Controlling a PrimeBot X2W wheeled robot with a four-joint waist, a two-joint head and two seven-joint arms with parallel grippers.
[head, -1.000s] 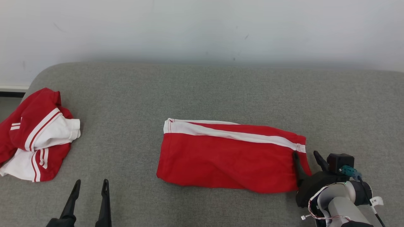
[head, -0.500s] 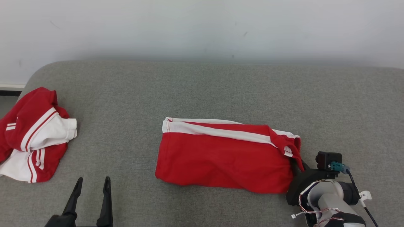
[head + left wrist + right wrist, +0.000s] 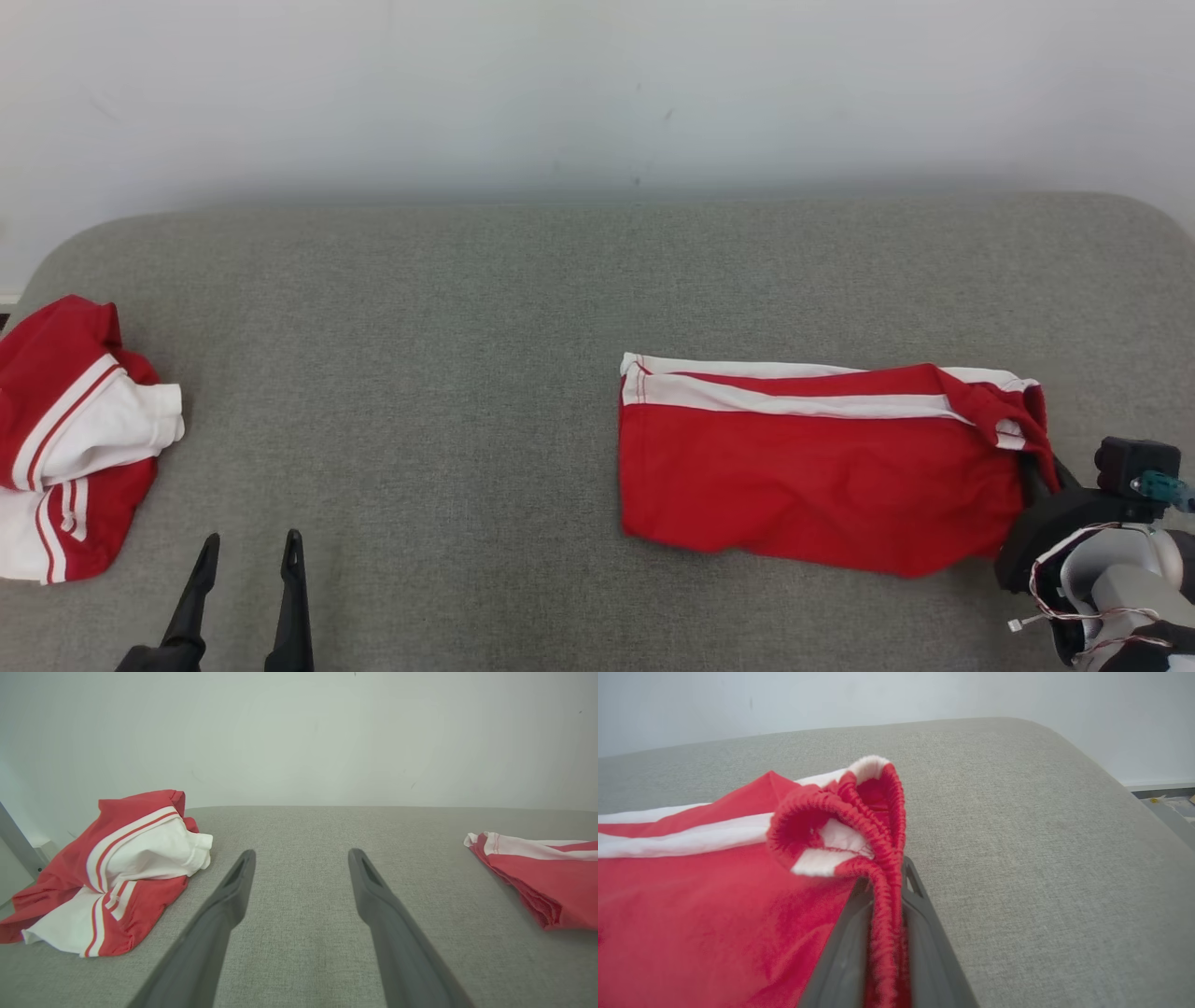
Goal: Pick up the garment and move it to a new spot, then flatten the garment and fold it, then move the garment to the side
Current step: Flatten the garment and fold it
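— What are your jaws doing right now?

— My right jaws are pinching almost closed on the elastic waistband (image 3: 885, 868) of the red shorts (image 3: 822, 476), at the end nearest my right arm. The band is bunching between them, and a loop of it is standing up past the tips. My left jaws are hanging wide apart with nothing in them, low over the grey surface (image 3: 420, 327).

— Where are the shorts lying?

— They are lying folded on the right half of that surface, with the white stripe running along the far edge. They are well apart from the crumpled red-and-white heap (image 3: 70, 439) at the left end.

— How are they going to handle?

— I'm judging them light, soft and floppy. They will be sagging wherever nothing supports them, so a single pinch at one end is risking the fold sliding open. The gathered waistband looks like the thickest, least slippery part, so I'm counting it the best place to hold.
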